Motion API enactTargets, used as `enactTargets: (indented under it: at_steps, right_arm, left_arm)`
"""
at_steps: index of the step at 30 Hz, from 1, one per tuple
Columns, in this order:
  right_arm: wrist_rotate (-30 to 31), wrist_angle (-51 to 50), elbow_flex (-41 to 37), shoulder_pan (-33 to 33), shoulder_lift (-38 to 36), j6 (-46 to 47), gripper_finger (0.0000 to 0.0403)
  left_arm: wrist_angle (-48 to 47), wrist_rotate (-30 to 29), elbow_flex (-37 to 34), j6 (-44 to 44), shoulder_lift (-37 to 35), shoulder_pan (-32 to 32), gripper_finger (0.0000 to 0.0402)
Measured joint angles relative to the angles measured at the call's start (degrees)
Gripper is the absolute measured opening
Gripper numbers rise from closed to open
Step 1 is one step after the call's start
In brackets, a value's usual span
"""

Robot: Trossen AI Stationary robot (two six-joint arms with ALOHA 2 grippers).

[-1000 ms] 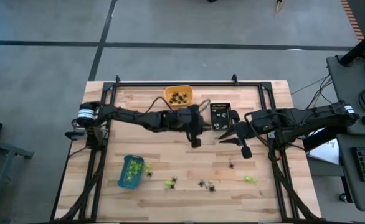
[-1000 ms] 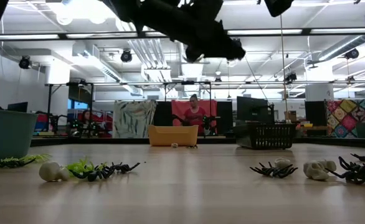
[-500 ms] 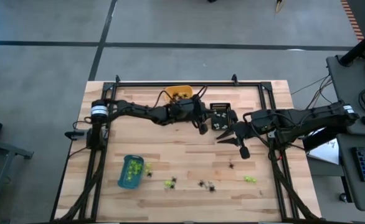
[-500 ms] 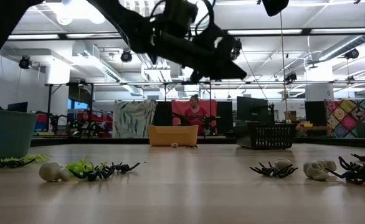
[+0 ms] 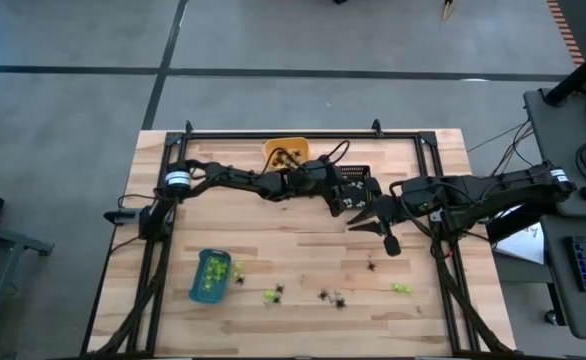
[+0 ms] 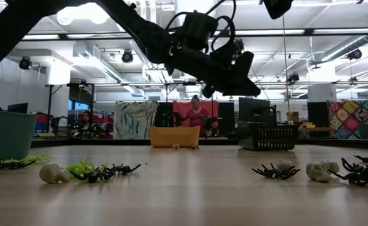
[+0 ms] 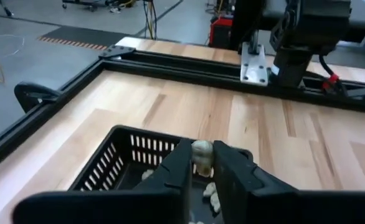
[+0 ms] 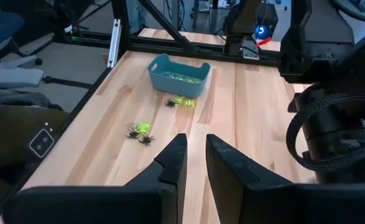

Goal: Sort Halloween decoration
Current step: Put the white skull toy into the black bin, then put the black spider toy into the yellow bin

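While the high view lays out the whole wooden table (image 5: 273, 250) with both arms stretched toward its middle, it cannot show what the left gripper (image 5: 339, 203) carries over the black tray (image 5: 356, 178); the left wrist view settles that, with a whitish trinket (image 7: 202, 155) pinched between the two dark fingers (image 7: 177, 167) directly above the tray's slatted wall (image 7: 139, 154), where more pale pieces lie inside. From above, the right gripper (image 5: 385, 238) hangs just beside that tray, and its own wrist view shows the fingers (image 8: 172, 163) set narrowly apart with nothing between them. An orange tray (image 5: 286, 153) sits at the far edge and a blue tray (image 5: 209, 275) near the front left holds lime-green pieces. Only the low view makes plain the loose trinkets on the boards: black spiders (image 6: 276, 171), a green one (image 6: 83, 167) and whitish lumps (image 6: 321, 171), seen from above as specks (image 5: 331, 297). A person (image 6: 195, 114) appears beyond the table in the low view
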Motion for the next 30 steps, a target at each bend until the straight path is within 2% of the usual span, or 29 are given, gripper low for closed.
enactTargets:
  at_steps: [7,12,16,20,24,26,30]
  right_arm:
    - [0.00,-0.31,-0.11,0.00,0.00,1.17,0.0054]
    - [0.01,-0.28,-0.13,0.00,0.00,1.87,0.0054]
    - [0.08,-0.29,-0.13,0.00,0.00,4.95,0.0054]
    - [1.38,-0.77,-0.13,0.00,0.00,11.89,0.0054]
    - [1.50,-2.87,-0.22,0.00,0.74,20.19,0.0054]
    - [1.39,-5.14,-0.24,0.00,1.56,24.41,0.0054]
    - [1.36,-12.83,-0.26,0.00,3.79,32.61,0.0054]
  left_arm:
    - [-1.58,-0.20,-0.02,-0.62,0.16,0.22,0.0094]
    - [-2.56,-0.22,-0.05,-0.68,-0.13,0.20,0.0120]
    - [-8.06,-0.23,-0.15,0.84,-2.47,-0.09,0.0125]
    - [-14.05,-0.26,-0.90,1.94,-6.66,-0.83,0.0121]
    - [-15.99,-0.82,-3.37,3.16,-10.62,-2.44,0.0114]
    - [-15.75,-3.39,-5.34,3.81,-13.01,-3.48,0.0110]
    - [-17.10,-12.11,-9.92,3.92,-17.76,-5.61,0.0103]
